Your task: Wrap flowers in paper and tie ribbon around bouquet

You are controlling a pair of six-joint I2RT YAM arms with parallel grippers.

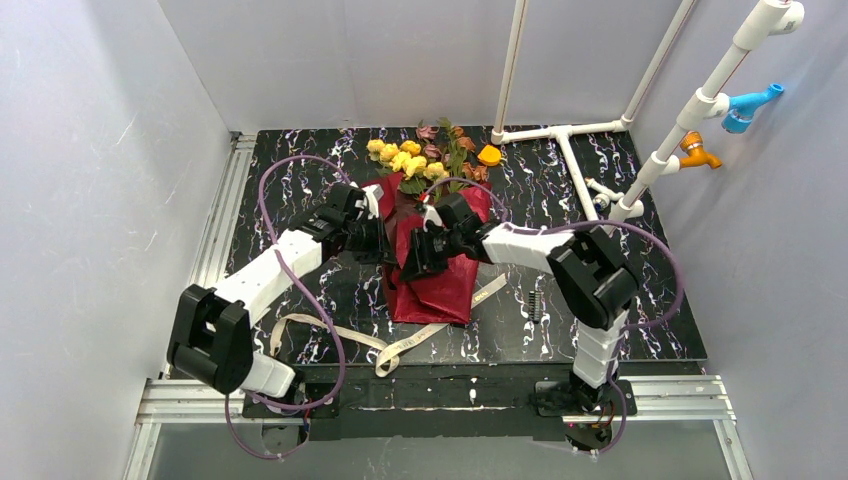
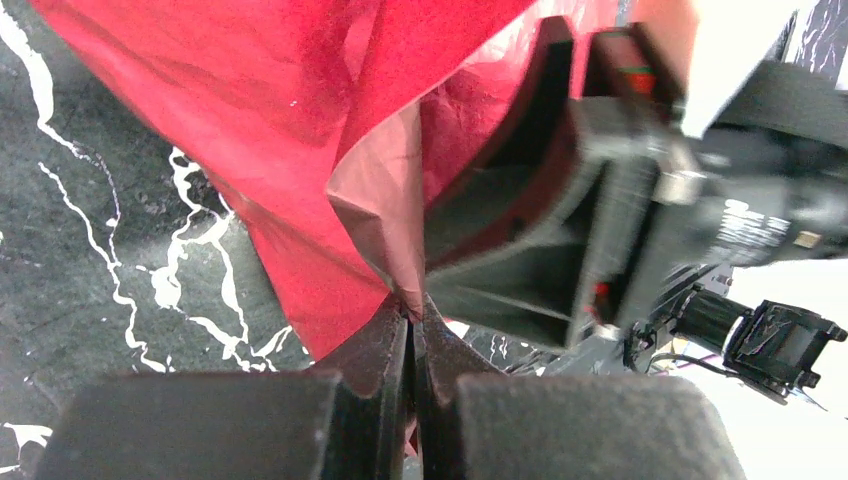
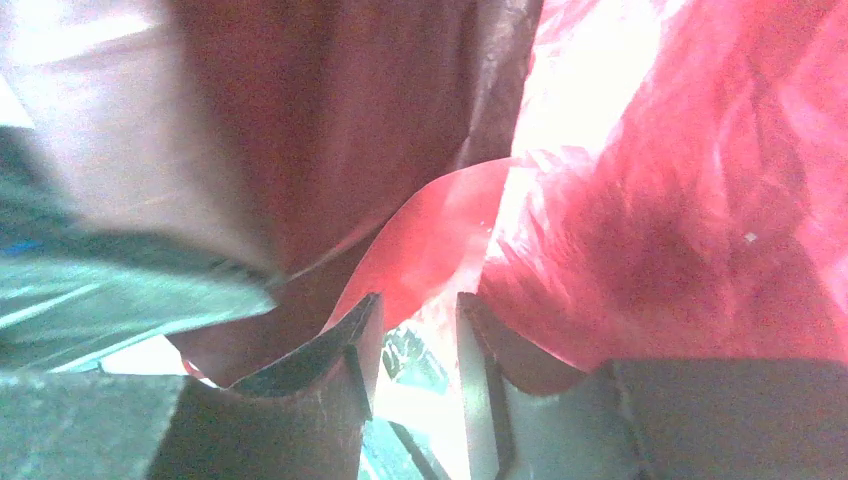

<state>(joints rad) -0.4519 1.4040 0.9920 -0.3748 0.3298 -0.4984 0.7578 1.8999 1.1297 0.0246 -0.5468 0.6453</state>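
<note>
Pinching a fold of the paper [image 2: 300, 150], the left end effector [image 2: 410, 312] is clamped shut; the right end effector [image 3: 418, 325], jaws parted, faces that fold from just beside. The paper lies lengthwise, near to far, on the counter [image 1: 300, 160], flowers [image 1: 405, 160] at its far end

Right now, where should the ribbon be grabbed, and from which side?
Probably the bare stretch of the ribbon lying flat on the table, nearer the arms than the paper. Come from straight above, jaws across its width. Its right part seems to pass under the paper, so pulling there could drag it.
</note>
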